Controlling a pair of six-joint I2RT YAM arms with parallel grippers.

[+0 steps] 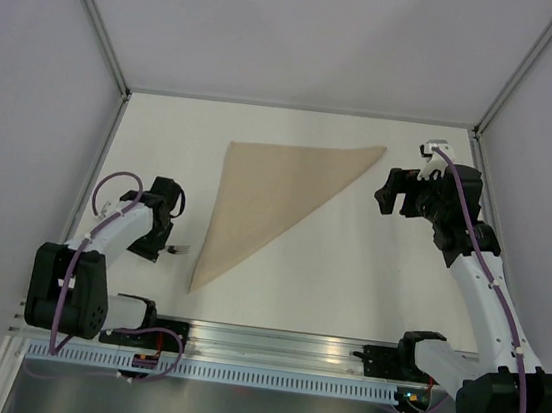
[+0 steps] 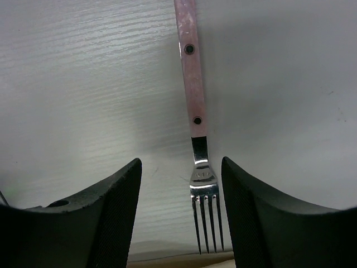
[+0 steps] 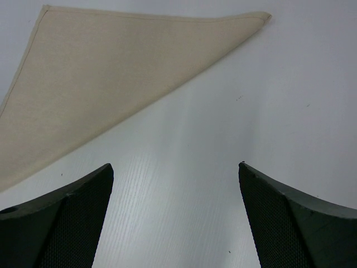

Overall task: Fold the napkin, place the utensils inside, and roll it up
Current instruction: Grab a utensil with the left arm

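The beige napkin (image 1: 267,195) lies flat on the white table, folded into a triangle with one point toward the near edge. In the right wrist view the napkin (image 3: 100,67) fills the upper left. One utensil shows, a fork (image 2: 195,89) with a pink riveted handle and silvery tines, lying left of the napkin. My left gripper (image 2: 181,167) is low over it, open, its fingers on either side of the tines without touching them. From above, only the fork tip (image 1: 179,249) shows beside the left gripper (image 1: 156,237). My right gripper (image 1: 390,195) hangs open and empty by the napkin's far right corner.
Grey walls and slanted aluminium posts (image 1: 98,18) close in the table on the left, right and back. A slotted metal rail (image 1: 266,367) with both arm bases runs along the near edge. A strip of napkin edge (image 2: 184,261) shows just beyond the fork tines.
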